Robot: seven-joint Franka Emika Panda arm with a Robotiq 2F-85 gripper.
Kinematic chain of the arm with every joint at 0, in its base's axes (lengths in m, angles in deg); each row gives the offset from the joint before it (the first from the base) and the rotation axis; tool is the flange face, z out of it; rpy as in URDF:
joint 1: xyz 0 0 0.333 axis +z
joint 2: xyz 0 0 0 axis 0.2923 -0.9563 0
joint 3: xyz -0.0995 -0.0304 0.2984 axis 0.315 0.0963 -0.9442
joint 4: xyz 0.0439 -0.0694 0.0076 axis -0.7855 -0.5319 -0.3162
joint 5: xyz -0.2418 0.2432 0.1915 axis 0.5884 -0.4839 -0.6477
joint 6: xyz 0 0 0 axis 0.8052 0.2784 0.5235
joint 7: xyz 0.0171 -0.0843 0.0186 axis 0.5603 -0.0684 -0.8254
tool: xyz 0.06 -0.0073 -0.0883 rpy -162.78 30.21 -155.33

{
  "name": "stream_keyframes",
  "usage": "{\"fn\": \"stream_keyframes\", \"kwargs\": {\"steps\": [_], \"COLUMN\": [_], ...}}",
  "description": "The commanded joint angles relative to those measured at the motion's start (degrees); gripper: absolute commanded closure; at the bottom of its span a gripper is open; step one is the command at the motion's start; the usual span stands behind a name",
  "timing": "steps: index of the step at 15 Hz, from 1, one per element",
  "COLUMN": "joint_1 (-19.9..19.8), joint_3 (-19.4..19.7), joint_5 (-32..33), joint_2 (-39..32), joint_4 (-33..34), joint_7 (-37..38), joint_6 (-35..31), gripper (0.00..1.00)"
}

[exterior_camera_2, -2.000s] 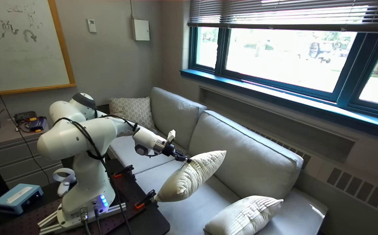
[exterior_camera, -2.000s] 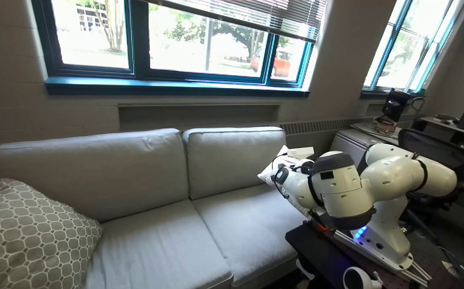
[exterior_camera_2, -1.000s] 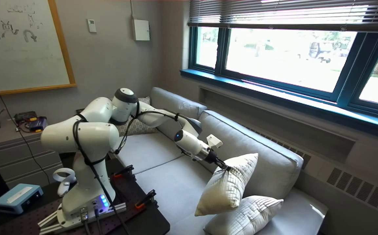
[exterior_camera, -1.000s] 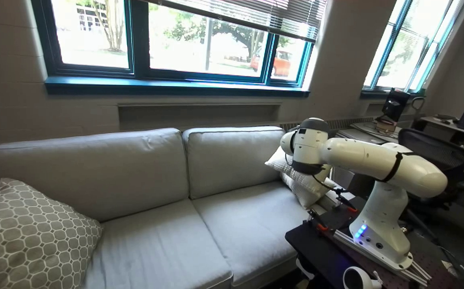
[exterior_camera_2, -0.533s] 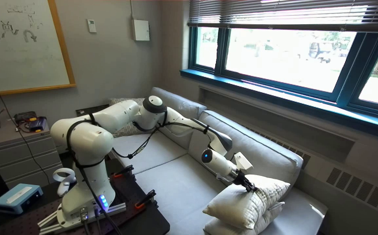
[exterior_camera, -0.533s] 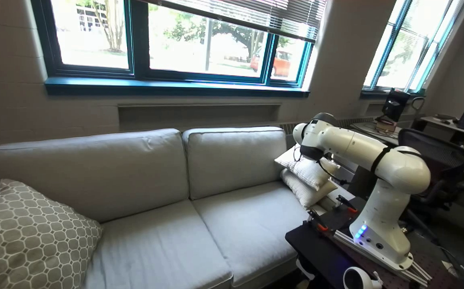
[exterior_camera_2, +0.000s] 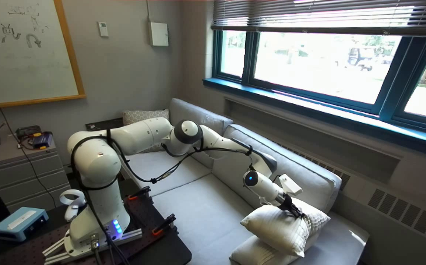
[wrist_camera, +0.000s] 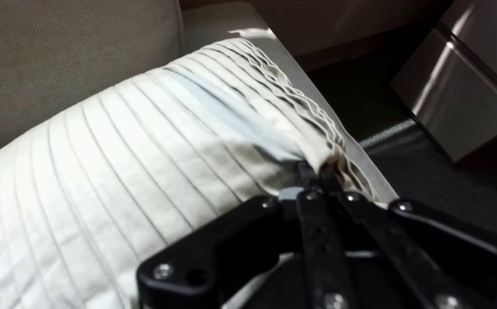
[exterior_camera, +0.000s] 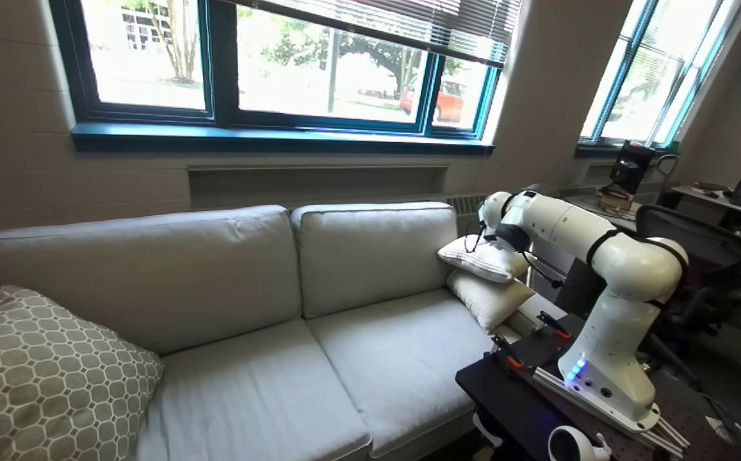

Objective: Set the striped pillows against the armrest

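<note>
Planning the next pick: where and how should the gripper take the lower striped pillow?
For the lower striped pillow, probably pinch the exposed corner nearest the black table, coming in from the table's side. It tapers to a point there, and the upper striped pillow, whose fabric the gripper grips, lies over its top, likely blocking access from above.

Gripper (exterior_camera_2: 301, 214) pinches upper pale pillow (exterior_camera_2: 279, 227), lying atop lower pale pillow (exterior_camera_2: 251, 252) on grey sofa (exterior_camera_2: 201, 201); whiteboard (exterior_camera_2: 21, 70) on wall (exterior_camera_2: 128, 66), window (exterior_camera_2: 327, 68) beyond sofa.
</note>
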Motion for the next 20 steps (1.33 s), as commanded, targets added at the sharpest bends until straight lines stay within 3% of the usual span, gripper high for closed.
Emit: {"fn": "stream_keyframes", "kwargs": {"steps": [1, 3, 4, 5, 6, 13, 20], "joint_1": [-5.64, -5.4, -8.4, -8.74, -4.96, -1.13, -1.45], "joint_3": [-7.51, -10.04, -17.77, -20.1, -14.37, -18.19, -26.39], "joint_5": [10.57, 15.52, 17.27, 19.16, 20.24, 25.43, 28.05], "joint_2": [0.11, 0.34, 3.54, 3.67, -0.15, 1.13, 1.08], "joint_4": [12.2, 14.07, 16.41, 17.56, 17.33, 18.69, 18.11], "joint_7": [2.78, 4.39, -2.51, -2.97, 4.86, 5.39, 4.72], "joint_6": [-9.5, -13.07, -18.04, -20.58, -19.46, -25.4, -24.7], "gripper": [0.99, 0.99, 0.99, 0.99, 0.99, 0.99, 0.99]}}
